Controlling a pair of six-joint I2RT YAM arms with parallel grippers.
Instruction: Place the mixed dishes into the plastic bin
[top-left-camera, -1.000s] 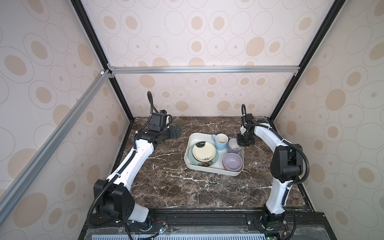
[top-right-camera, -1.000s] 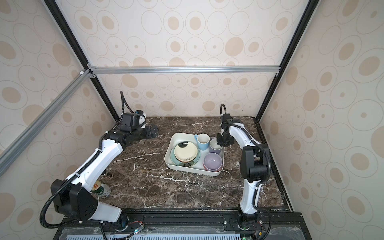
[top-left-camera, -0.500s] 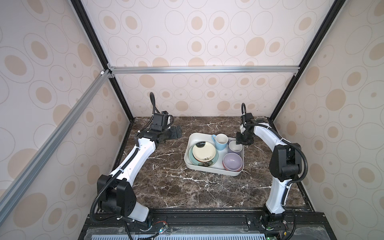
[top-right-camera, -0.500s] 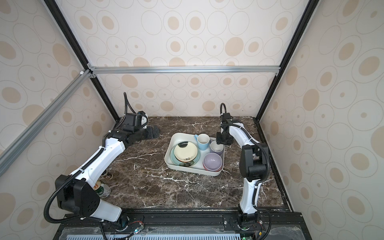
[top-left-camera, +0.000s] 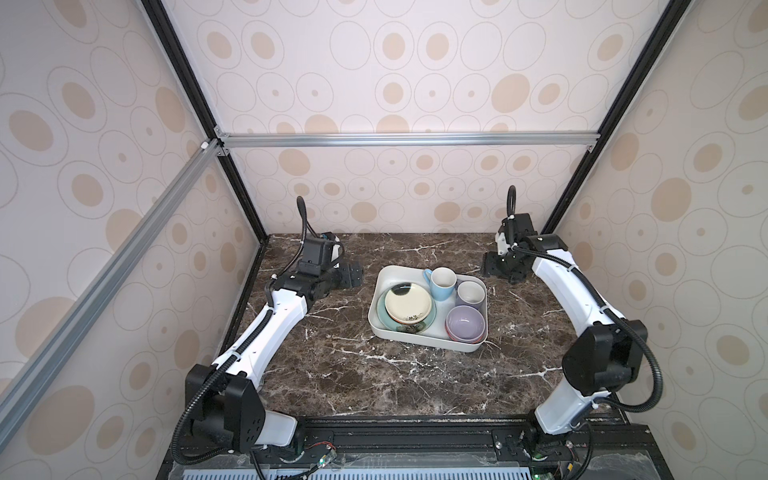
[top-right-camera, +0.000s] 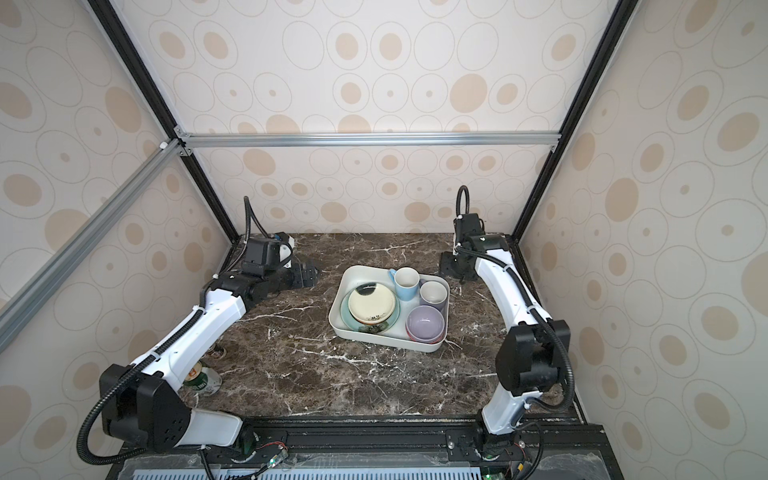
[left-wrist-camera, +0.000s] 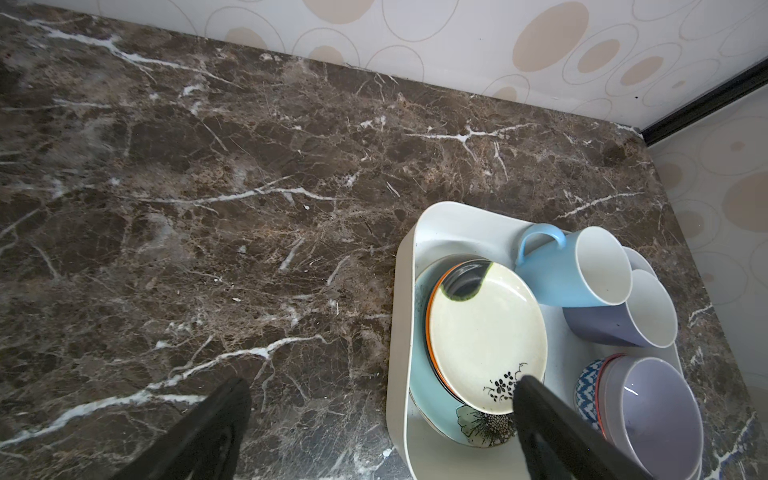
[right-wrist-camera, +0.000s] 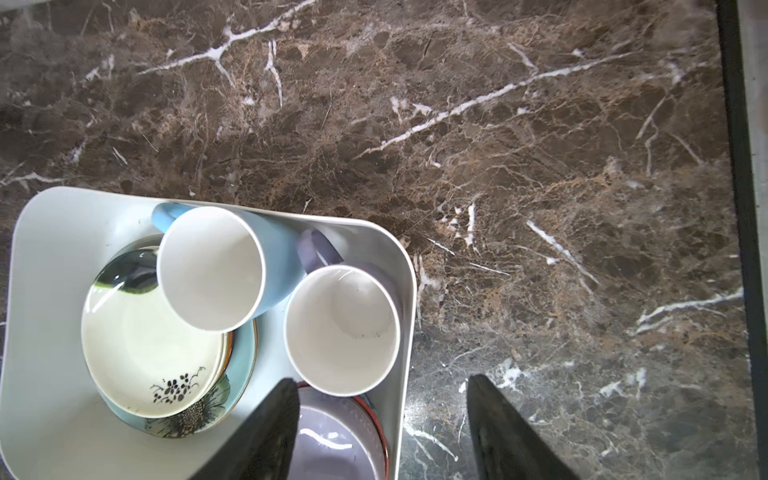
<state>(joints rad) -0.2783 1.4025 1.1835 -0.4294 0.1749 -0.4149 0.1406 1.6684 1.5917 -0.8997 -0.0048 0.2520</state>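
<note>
Lining the room: pale walls (top-left-camera: 395, 83) printed with beige ovals and thin grey rings, at the back and on both sides.
Frame: black posts (top-left-camera: 178, 62) rising from the back corners; silver aluminium bar (top-left-camera: 395, 139) across the back, a second one running forward on the left.
Surface (top-left-camera: 332, 374): dark brown marble pattern with white veins, glossy, reaching the walls on three sides.
Front edge: black rail (top-left-camera: 415, 436) carrying both arm bases.
Plastic bin (top-left-camera: 424, 341): white, rounded corners; sits on the surface slightly right of the middle, a little askew.
Teal flower-painted plate (left-wrist-camera: 419, 399): flat in the bin's left half, lowest of the stack.
Black-and-cream plate (top-left-camera: 407, 305): on top of that stack.
Light-blue mug (top-left-camera: 441, 284): mouth up at the bin's far side, handle toward the left.
Lavender-grey mug (top-left-camera: 471, 293): mouth up, just beside the blue one, in the far right corner.
Bowl (top-left-camera: 465, 324): lavender inside, in the near right corner.
Green drink can (top-right-camera: 201, 380): on the surface at the near left, partly behind the left arm, well apart from the bin.
Left gripper (left-wrist-camera: 382, 381): spread wide, holding nothing, above the surface beside the bin's left rim.
Right gripper (right-wrist-camera: 382, 380): jaws apart, holding nothing, by the bin's far right corner.
</note>
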